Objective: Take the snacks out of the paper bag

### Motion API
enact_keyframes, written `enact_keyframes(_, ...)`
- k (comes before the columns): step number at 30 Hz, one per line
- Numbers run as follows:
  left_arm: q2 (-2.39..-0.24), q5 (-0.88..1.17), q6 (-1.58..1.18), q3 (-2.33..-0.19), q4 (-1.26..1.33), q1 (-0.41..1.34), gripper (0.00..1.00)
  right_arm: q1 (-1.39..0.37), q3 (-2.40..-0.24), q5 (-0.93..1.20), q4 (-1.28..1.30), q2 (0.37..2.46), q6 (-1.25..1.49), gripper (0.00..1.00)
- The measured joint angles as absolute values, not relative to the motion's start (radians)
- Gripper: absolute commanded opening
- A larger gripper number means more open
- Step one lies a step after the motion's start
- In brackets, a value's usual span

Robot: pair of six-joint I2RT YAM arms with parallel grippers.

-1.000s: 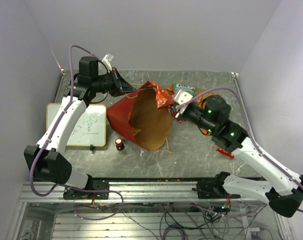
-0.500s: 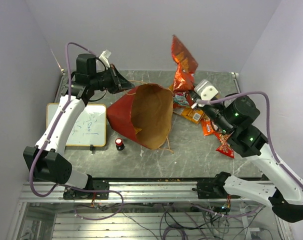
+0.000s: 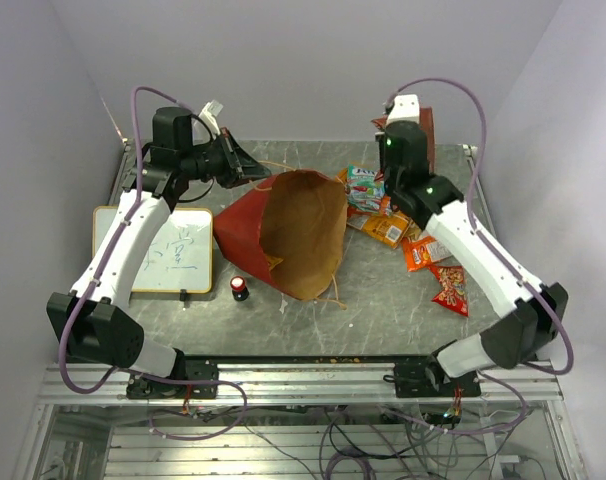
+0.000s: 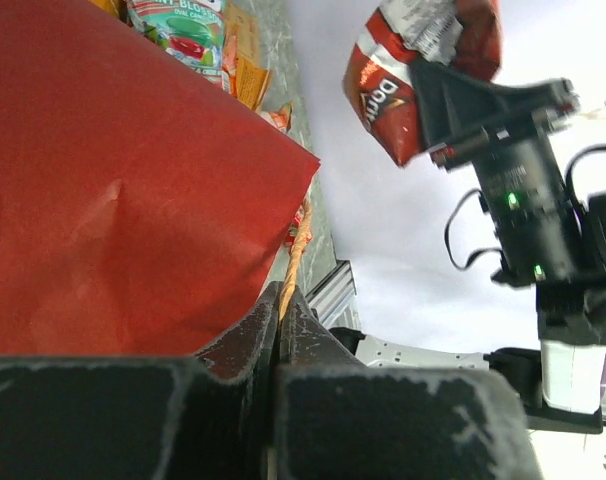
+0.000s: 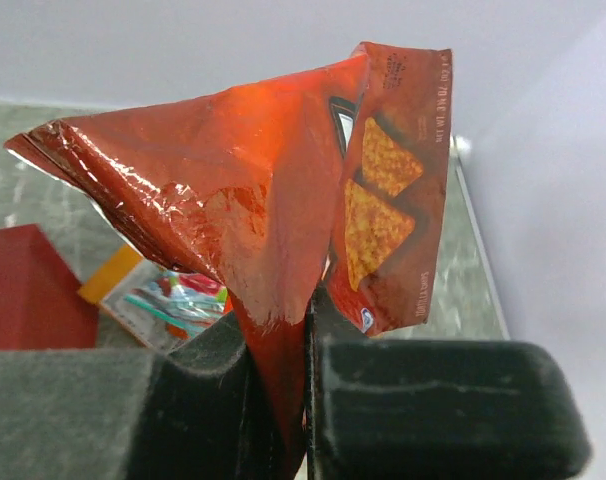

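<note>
Paper bag [image 3: 238, 228] on its side at centre of surface [image 3: 383, 300]: red outside, brown kraft inside, mouth gaping upward and toward 3 o'clock.

Left fingers [image 4: 280, 305] closed tight on thin orange cord handle [image 4: 295, 245] at the bag's 11 o'clock rim, pads pressed together with only the cord between. Red bag wall just beside them in the left wrist view. Rim lifted at that point.

Right fingers [image 5: 313, 345] clamped on the lower edge of red chip bag [image 5: 273, 210]. Packet crinkled, glossy, triangular chips printed on one face. Held aloft, off the surface, toward 1 o'clock near the far wall and well apart from the paper bag.

Outside the bag, ranged from its 2 o'clock down to its 4 o'clock, all lying flat:
- green-teal pack [image 3: 366, 185], farthest back;
- orange packet [image 3: 386, 230], just beside the pack at its 5 o'clock;
- red-orange packet [image 3: 420, 252], next toward 4 o'clock;
- small red packet [image 3: 451, 288], last in the row, nearest the arm bases.

Whiteboard [image 3: 168, 250] with writing flat at the bag's 9 o'clock, just beside the red wall; contact not determinable. Small red-and-black cylinder [image 3: 240, 288] upright at the bag's 7 o'clock, close to its lower edge.
</note>
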State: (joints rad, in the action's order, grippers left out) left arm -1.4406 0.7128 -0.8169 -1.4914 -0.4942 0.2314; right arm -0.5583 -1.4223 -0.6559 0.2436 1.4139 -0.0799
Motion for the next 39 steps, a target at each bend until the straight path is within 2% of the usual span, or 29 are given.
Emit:
enact_keyframes(6,-1.454,0.722,-0.828,-1.491,-0.488,0.231,0.07,-0.400,-1.516,-0.653,0.496,1.512,0.206,0.00)
enact_keyframes(13,-1.464,0.727,-0.843,-1.491,-0.476,0.231,0.07,-0.265,-1.653,-0.561,0.675,1.685,0.393,0.00)
enact_keyframes(25,-1.475,0.729,-0.863,-1.489,-0.437,0.232,0.07,-0.242,-1.974,-0.478,0.890,2.085,0.679,0.02)
enact_keyframes(33,-1.499,0.730,-0.854,-1.489,-0.439,0.231,0.07,-0.239,-1.988,-0.431,0.880,2.172,0.756,0.27)
enact_keyframes(39,-1.507,0.733,-0.854,-1.489,-0.438,0.232,0.07,-0.239,-1.933,-0.384,0.820,2.172,0.754,0.69)
